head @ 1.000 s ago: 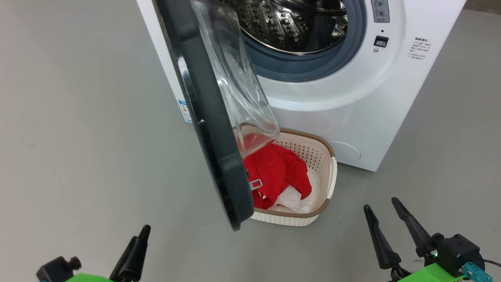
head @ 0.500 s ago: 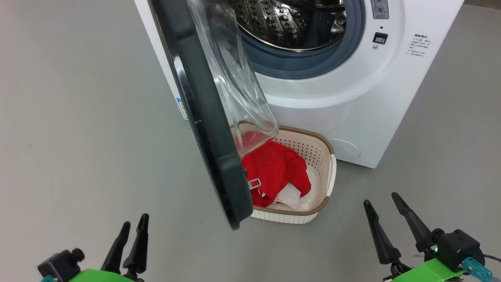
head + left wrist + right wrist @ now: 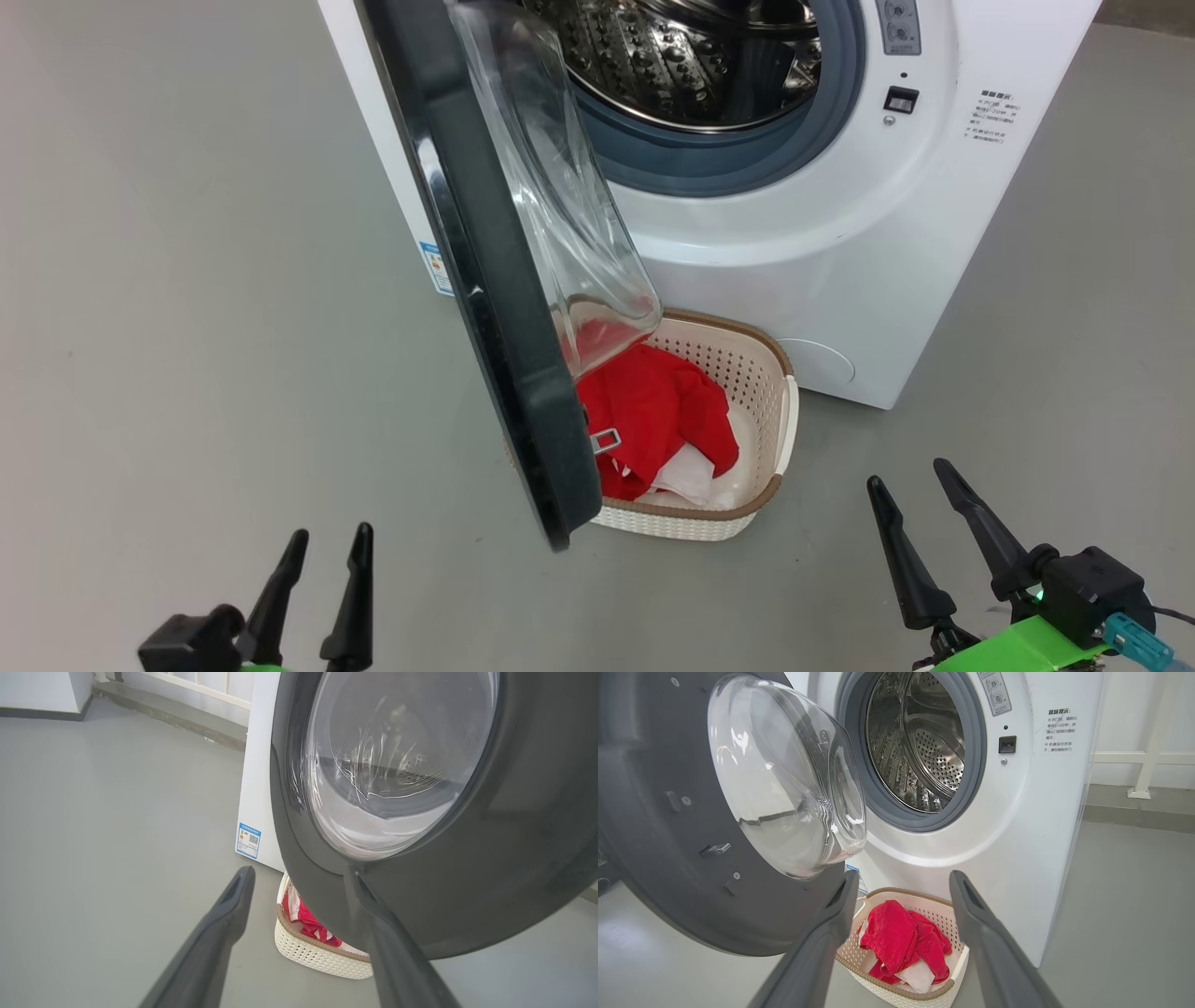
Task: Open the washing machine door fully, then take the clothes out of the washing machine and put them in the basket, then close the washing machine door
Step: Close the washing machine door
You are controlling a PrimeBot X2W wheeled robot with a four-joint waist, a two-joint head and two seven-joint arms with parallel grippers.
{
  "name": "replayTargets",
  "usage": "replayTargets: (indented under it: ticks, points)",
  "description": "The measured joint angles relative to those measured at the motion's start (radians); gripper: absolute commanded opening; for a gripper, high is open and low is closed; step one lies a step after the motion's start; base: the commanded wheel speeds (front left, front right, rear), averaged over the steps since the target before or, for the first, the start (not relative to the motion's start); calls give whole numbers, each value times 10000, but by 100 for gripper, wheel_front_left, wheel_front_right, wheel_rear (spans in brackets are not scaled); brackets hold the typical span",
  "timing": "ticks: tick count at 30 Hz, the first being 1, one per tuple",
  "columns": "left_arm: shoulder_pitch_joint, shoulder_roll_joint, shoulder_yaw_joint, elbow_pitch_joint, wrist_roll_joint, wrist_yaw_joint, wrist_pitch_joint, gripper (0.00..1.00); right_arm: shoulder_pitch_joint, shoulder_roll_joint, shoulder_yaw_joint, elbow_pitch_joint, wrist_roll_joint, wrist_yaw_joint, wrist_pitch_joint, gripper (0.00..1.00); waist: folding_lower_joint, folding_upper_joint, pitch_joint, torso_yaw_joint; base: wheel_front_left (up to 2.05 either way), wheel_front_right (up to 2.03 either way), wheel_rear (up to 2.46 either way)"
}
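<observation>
The white washing machine point(image 3: 822, 271) point(image 3: 1017, 826) has its door point(image 3: 485, 271) point(image 3: 467, 896) point(image 3: 658, 868) swung out toward me, with the steel drum point(image 3: 691, 65) point(image 3: 920, 742) exposed and no fabric visible inside. Below the door, the cream basket point(image 3: 775, 411) point(image 3: 317, 956) point(image 3: 941, 996) sits on the floor against the machine with the red and white clothes point(image 3: 653, 411) point(image 3: 901, 942) point(image 3: 303, 917) in it. My left gripper point(image 3: 322, 546) point(image 3: 299, 877) is open, low at the left, short of the door's outer face. At the lower right, my right gripper point(image 3: 906, 476) point(image 3: 901, 879) is open and empty.
Grey floor point(image 3: 187, 327) spreads wide to the left of the machine and in front of it. A blue label sticker point(image 3: 431, 266) point(image 3: 248, 840) is on the machine's left side. A wall base and white rail point(image 3: 1143, 765) run behind on the right.
My left gripper has shifted to the right and its fingers have turned and now show apart. The right gripper has barely moved. The camera has moved slightly.
</observation>
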Motion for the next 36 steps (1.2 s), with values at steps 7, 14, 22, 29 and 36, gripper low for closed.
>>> replayTargets:
  ticks: [7,14,22,29,36]
  points:
    - [331,-395,679,-644,2424,0,0,100,0,19,-2,0,13,0,0,100,0,0,-64,-19,0,0,0]
    - [606,-504,970,-757,3081,0,0,100,1,52,-10,12,13,0,0,100,0,0,-170,-51,0,0,0]
    - [674,-510,890,-748,2888,0,0,100,2,54,-15,15,13,0,0,100,0,0,-134,-71,0,0,0]
    - [674,-512,844,-779,2863,2,0,100,2,54,-21,13,13,0,0,100,0,0,-93,-74,0,0,0]
    - [663,-512,846,-867,2754,2,0,85,1,56,-21,0,13,0,0,100,0,0,-30,-106,0,0,0]
